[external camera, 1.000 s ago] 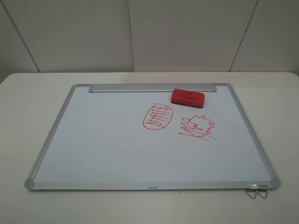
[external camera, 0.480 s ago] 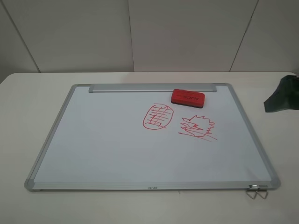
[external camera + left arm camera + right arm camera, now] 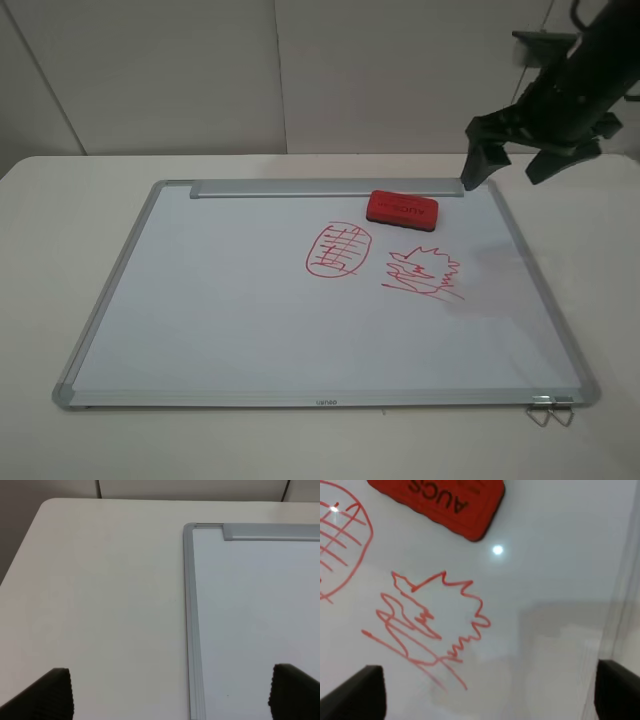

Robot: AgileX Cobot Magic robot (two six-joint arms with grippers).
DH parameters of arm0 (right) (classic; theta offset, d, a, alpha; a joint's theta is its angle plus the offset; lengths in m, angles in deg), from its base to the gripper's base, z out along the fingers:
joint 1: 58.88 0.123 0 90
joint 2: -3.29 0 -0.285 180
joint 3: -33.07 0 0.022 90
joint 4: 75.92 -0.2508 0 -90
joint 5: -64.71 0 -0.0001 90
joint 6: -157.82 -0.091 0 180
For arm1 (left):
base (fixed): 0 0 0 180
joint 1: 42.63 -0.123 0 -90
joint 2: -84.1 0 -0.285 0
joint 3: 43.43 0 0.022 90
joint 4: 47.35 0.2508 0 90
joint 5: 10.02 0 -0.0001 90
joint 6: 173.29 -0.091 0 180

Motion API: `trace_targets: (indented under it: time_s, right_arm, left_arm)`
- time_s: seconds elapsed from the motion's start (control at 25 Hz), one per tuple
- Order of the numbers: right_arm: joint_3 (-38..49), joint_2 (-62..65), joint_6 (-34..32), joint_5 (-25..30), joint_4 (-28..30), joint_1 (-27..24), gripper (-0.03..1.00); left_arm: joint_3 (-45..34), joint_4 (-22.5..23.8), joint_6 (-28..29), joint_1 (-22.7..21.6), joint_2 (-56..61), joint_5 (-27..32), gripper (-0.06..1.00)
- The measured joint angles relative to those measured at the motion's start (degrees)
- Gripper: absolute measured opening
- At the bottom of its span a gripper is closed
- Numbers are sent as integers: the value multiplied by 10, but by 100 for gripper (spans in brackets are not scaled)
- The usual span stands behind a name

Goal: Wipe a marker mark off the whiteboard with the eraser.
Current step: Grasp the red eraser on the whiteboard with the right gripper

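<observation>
From the high camera, the step in hand looks like the reach for the small red rectangular block eraser, which lies untouched at the far edge of the large silver-framed whiteboard. The black right gripper hovers to the right of it, jaws apart and empty. The red oval grid-filled marker mark is intact, just beside a spiky red scribble. The frame logo is too small to read. The left wrist view shows the left gripper spread over the white table. In the right wrist view the eraser's dark lettering looks like "AUC", then is cut off. Next, I judge, comes descending squarely over the eraser.
</observation>
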Motion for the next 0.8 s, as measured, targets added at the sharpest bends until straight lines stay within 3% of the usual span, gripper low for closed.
trace_targets:
  time_s: [0.24, 0.4, 0.52, 0.8]
  right_arm:
    - [-113, -126, 206, 3, 7, 32, 74]
    - [-172, -183, 320, 36, 17, 44, 74]
    - [-214, -218, 360, 52, 28, 54, 74]
    - [-296, -284, 377, 86, 43, 77, 74]
  left_arm:
    - [0, 0, 0, 0, 0, 0, 78]
    - [0, 0, 0, 0, 0, 0, 78]
    - [0, 0, 0, 0, 0, 0, 78]
    - [0, 0, 0, 0, 0, 0, 78]
